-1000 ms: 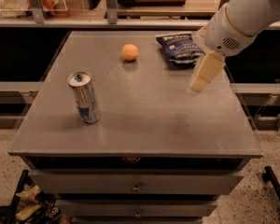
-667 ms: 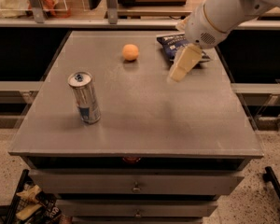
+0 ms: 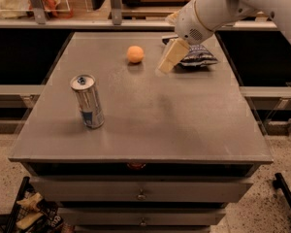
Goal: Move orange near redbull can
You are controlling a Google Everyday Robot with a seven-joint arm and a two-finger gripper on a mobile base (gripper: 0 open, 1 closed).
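We are inspecting a grey, flat-topped table [image 3: 184, 130] with two drawers [image 3: 141, 194] running across its front below the top. It is standing on a speckled floor [image 3: 5, 144]. Behind it, a shelf rail [image 3: 63, 23] is running the width of the room, with dark openings beneath.

At the far lower left, beside the table's front corner, a wire basket [image 3: 24, 212] is holding pale items that we cannot identify.

On the left part of the surface, the redbull can [image 3: 88, 101] is standing upright, set in from both the left edge and the front edge. A wide stretch of bare tabletop is lying between it and the orange [image 3: 135, 54], which is resting well apart from the can, toward the back edge and a little left of centre.

Just to the right of the orange, and not touching it, the gripper [image 3: 164, 68] is hanging over the tabletop, angled down and to the left. It is gripping nothing that we can see, and it is spread wide open. The white arm [image 3: 218, 8] is reaching in from the upper right.

Behind the gripper, a dark blue chip bag [image 3: 199, 56] is lying flat near the back right corner.

The front half and the right side of the surface are showing bare grey top up to the edges. At the lower right, a black bar [image 3: 286, 198] is lying on the floor.
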